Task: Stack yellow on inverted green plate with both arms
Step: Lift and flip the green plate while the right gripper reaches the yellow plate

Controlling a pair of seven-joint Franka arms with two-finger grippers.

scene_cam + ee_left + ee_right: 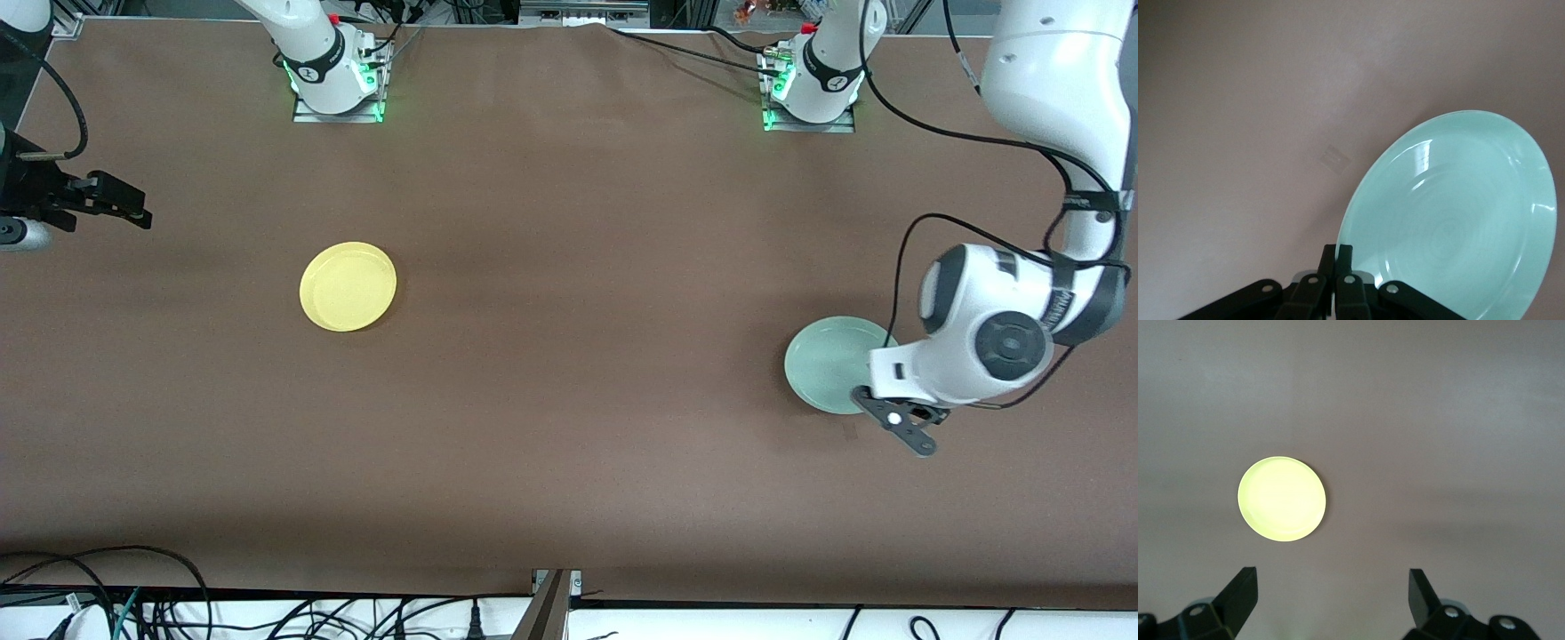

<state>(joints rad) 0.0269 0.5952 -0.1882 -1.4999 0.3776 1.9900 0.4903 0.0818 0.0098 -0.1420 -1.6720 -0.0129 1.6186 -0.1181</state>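
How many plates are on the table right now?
1. The yellow plate lies toward the right arm's end; the green plate is held up off the table toward the left arm's end, its rim pinched by the left gripper.

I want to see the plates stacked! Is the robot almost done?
Not yet, it is only starting. Nothing is stacked so far. The left claw is shut on the rim of the green plate, which is right way up and must be flipped over. The right claw waits open, up at the right arm's end of the table. The yellow plate sits untouched and must then go on top.
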